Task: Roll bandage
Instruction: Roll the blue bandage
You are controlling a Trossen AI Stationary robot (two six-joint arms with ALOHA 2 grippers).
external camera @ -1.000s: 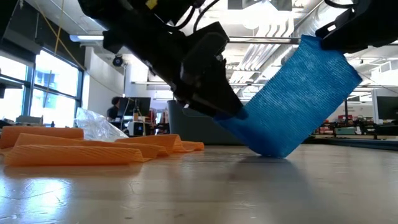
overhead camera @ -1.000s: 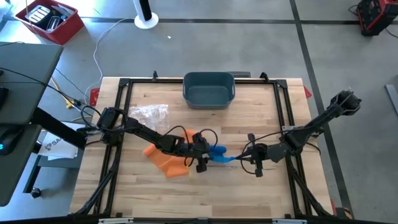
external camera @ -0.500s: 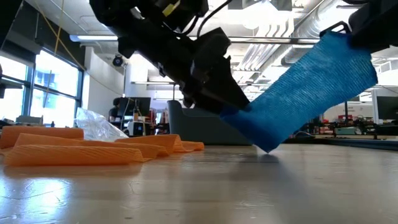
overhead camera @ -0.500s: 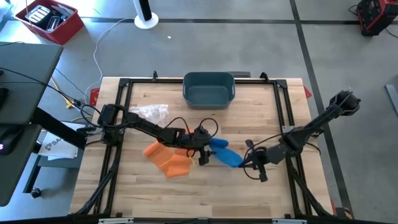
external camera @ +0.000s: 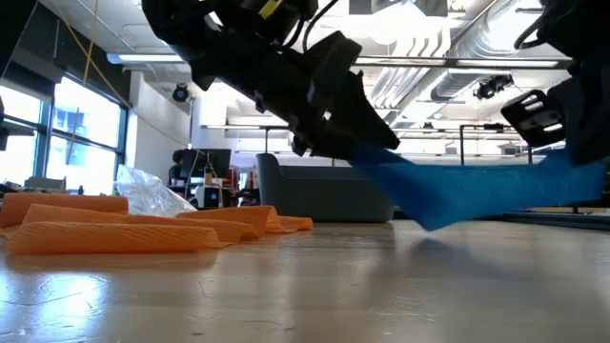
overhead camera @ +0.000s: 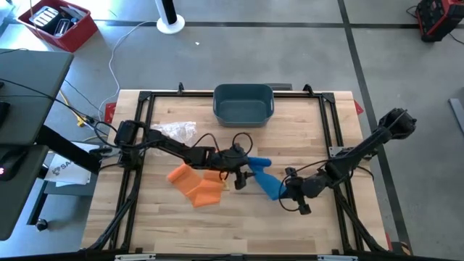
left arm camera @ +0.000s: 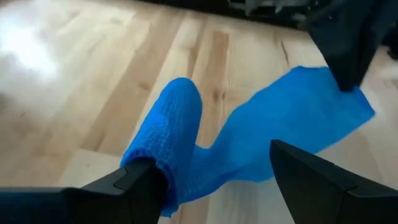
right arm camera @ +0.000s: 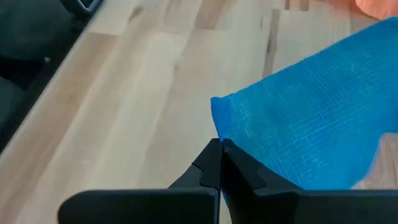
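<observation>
A blue bandage [overhead camera: 262, 176] stretches between my two grippers near the table's middle. Its folded end [left arm camera: 174, 118] is at my left gripper [overhead camera: 244, 176], which is open with its fingers wide apart [left arm camera: 211, 174]. The bandage's other end is in my shut right gripper [overhead camera: 285, 192], toward the table's right. In the low view the strip sags from the left gripper [external camera: 367, 143] down to about table height [external camera: 434, 219]. From there it runs nearly level to the right gripper [external camera: 558, 114]. My left gripper touches the bandage with one finger [left arm camera: 140, 183] only: the folded end [left arm camera: 163, 163] lies against that finger's inner side and is held up off the table. The other finger [left arm camera: 311, 180] stands clear of it. My right gripper pinches the bandage's short edge next to a corner [right arm camera: 219, 134] between its two shut fingers [right arm camera: 214, 165]. The fingers slant down from the table's right side. That end is lifted clear and the strip runs away from the fingers, slack.
Folded orange bandages [overhead camera: 196, 185] lie left of the left gripper, with crumpled clear plastic [overhead camera: 174, 132] behind them. A teal bin [overhead camera: 243, 103] stands at the far edge. Bare wood lies along the near edge [overhead camera: 239, 228].
My right gripper has sunk and gone a little toward the table's near edge, tipping further down, still shut on the bandage's end. The strip, which stood steeply, now lies low and nearly level. My left gripper has shifted slightly toward the far right, the folded end still on it.
</observation>
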